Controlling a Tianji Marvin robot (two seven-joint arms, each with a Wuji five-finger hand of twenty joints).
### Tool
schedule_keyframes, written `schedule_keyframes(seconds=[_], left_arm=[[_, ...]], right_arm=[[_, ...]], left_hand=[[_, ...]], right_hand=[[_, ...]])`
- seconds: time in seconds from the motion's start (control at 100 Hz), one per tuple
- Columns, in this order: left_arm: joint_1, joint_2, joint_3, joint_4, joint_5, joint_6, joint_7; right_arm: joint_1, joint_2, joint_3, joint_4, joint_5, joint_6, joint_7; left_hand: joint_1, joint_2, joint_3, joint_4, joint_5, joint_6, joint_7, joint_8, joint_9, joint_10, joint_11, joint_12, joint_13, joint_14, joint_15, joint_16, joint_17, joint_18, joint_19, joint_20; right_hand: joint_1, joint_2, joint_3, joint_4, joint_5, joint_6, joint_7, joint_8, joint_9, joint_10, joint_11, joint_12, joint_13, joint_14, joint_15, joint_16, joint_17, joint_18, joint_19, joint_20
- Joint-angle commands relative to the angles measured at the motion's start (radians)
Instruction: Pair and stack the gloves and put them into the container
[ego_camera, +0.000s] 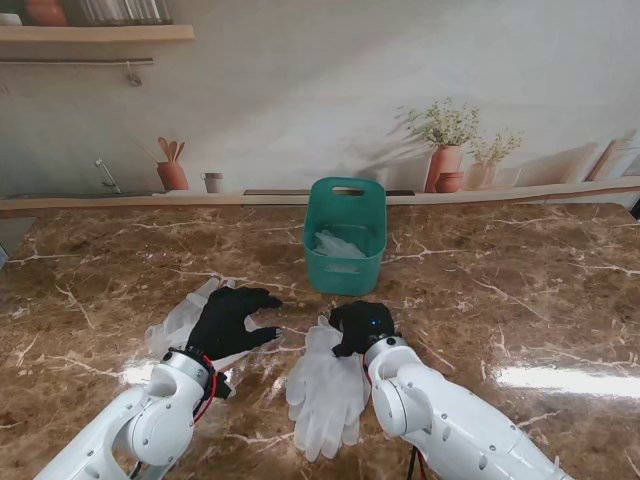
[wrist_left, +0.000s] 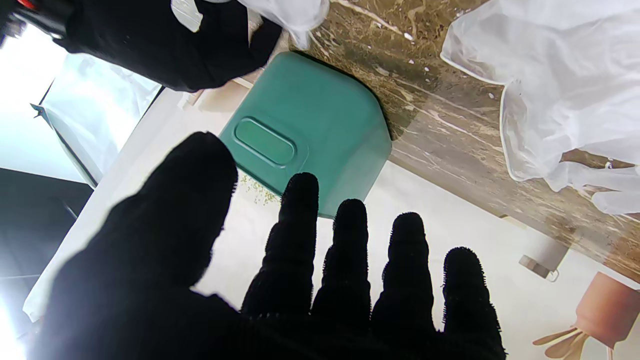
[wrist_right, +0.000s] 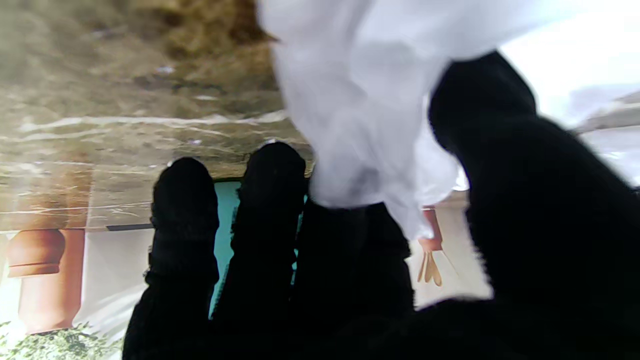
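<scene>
Near the green basket (ego_camera: 345, 240), on my side of it, two sets of white gloves lie on the brown marble surface (ego_camera: 520, 290). One glove stack (ego_camera: 327, 385) lies straight out from the basket's near wall, toward me. Its long axis runs from the basket to me, with the limp fingers at my end and the cuff at the basket end. The right hand (ego_camera: 360, 325) rests on that cuff end. In the right wrist view the right hand (wrist_right: 350, 260) has white glove material (wrist_right: 360, 115) between its thumb and its other fingers, pinching it. The fingers sit close together.

Left of that stack, and also nearer to me than the basket, a second white glove (ego_camera: 180, 318) lies at a slant. Its fingers point away from me, toward the far left of the basket. The left hand (ego_camera: 230, 320) is over its right half with fingers spread apart. In the left wrist view the left hand (wrist_left: 280, 280) holds nothing, and the glove (wrist_left: 565, 90) lies flat on the surface apart from the fingertips.

The basket stands upright with a handle slot in its far wall. Inside it lies some pale, crumpled material (ego_camera: 338, 245), likely more gloves, though I cannot tell for sure.
</scene>
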Motion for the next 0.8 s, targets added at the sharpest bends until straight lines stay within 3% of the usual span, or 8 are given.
schedule_keyframes(seconds=[0.0,0.09,0.15,0.2,0.26,0.39,0.54,0.79], left_arm=[[0.004,-0.001,0.002,0.0,0.001,0.004,0.009],[0.001,-0.002,0.002,0.004,0.0,0.004,0.017],[0.0,-0.002,0.001,0.007,0.003,0.002,0.021],[0.0,-0.002,-0.001,0.007,0.003,0.001,0.021],[0.001,-0.002,-0.004,0.006,0.001,0.002,0.019],[0.003,-0.003,-0.01,0.003,0.002,0.004,0.024],[0.004,-0.004,-0.015,0.001,0.005,0.001,0.029],[0.003,-0.005,-0.016,0.004,0.007,-0.002,0.037]], right_arm=[[-0.032,-0.008,-0.011,0.024,0.006,-0.006,-0.008],[-0.04,-0.019,-0.001,0.045,0.003,-0.028,-0.079],[-0.045,-0.02,0.012,0.046,-0.002,-0.048,-0.102],[-0.049,-0.021,0.025,0.047,-0.009,-0.064,-0.127],[-0.052,-0.026,0.045,0.052,-0.009,-0.084,-0.163],[-0.048,-0.033,0.086,0.062,-0.016,-0.121,-0.229],[-0.03,-0.026,0.127,0.066,-0.059,-0.144,-0.27],[-0.079,0.008,0.18,-0.001,-0.147,-0.221,-0.247]], left_hand=[[-0.003,0.03,-0.021,0.025,0.023,-0.032,0.014,0.014,-0.018,-0.027,-0.029,-0.009,-0.027,-0.049,-0.026,-0.011,-0.013,-0.006,-0.037,0.017],[-0.002,0.031,-0.022,0.026,0.027,-0.033,0.017,0.016,-0.016,-0.027,-0.029,-0.009,-0.028,-0.051,-0.028,-0.012,-0.012,-0.008,-0.035,0.027],[-0.004,0.033,-0.024,0.026,0.028,-0.035,0.018,0.016,-0.016,-0.026,-0.03,-0.01,-0.028,-0.051,-0.028,-0.012,-0.013,-0.006,-0.036,0.032],[-0.003,0.032,-0.025,0.026,0.03,-0.035,0.019,0.017,-0.015,-0.024,-0.03,-0.01,-0.026,-0.05,-0.027,-0.012,-0.014,-0.004,-0.037,0.034],[-0.004,0.035,-0.027,0.026,0.028,-0.035,0.019,0.017,-0.015,-0.025,-0.031,-0.011,-0.029,-0.051,-0.029,-0.013,-0.016,-0.003,-0.042,0.036],[-0.001,0.038,-0.029,0.027,0.03,-0.033,0.019,0.017,-0.013,-0.021,-0.032,-0.011,-0.027,-0.048,-0.028,-0.013,-0.017,-0.001,-0.048,0.04],[-0.001,0.041,-0.031,0.027,0.031,-0.033,0.019,0.017,-0.011,-0.018,-0.032,-0.011,-0.027,-0.047,-0.029,-0.013,-0.018,0.0,-0.058,0.044],[-0.001,0.045,-0.035,0.028,0.031,-0.033,0.018,0.017,-0.01,-0.018,-0.033,-0.01,-0.027,-0.048,-0.03,-0.013,-0.017,0.0,-0.069,0.051]], right_hand=[[-0.009,-0.081,0.117,-0.087,0.065,-0.101,0.183,0.025,0.03,-0.034,0.013,0.065,-0.027,-0.022,0.007,0.039,-0.041,0.0,0.009,0.034],[0.005,-0.031,0.114,-0.07,0.081,-0.155,0.167,0.132,-0.118,-0.021,-0.16,0.074,-0.237,-0.014,-0.156,0.009,-0.174,-0.037,-0.105,0.038],[-0.002,-0.023,0.109,-0.064,0.088,-0.151,0.162,0.146,-0.3,0.03,-0.342,-0.139,-0.357,-0.001,-0.302,-0.078,-0.217,-0.044,-0.157,0.051],[-0.002,-0.015,0.111,-0.058,0.086,-0.149,0.162,0.153,-0.3,0.051,-0.424,-0.276,-0.307,0.015,-0.394,-0.156,-0.181,-0.033,-0.162,0.05],[0.002,-0.006,0.11,-0.052,0.081,-0.138,0.161,0.168,-0.209,0.067,-0.46,-0.414,-0.105,0.037,-0.446,-0.237,-0.05,-0.015,-0.124,0.034],[0.022,0.038,0.097,-0.038,0.075,-0.119,0.158,0.137,0.032,0.047,-0.392,-0.332,0.123,0.023,-0.339,-0.199,0.116,-0.02,0.01,-0.02],[0.028,0.075,0.091,-0.028,0.07,-0.107,0.165,0.104,0.052,0.049,-0.292,-0.239,0.123,0.006,-0.174,-0.093,0.113,-0.032,0.079,-0.026],[0.022,0.051,0.091,-0.03,0.096,-0.082,0.18,0.019,0.091,0.051,-0.242,-0.218,0.145,0.011,-0.085,-0.064,0.134,-0.031,0.135,-0.022]])
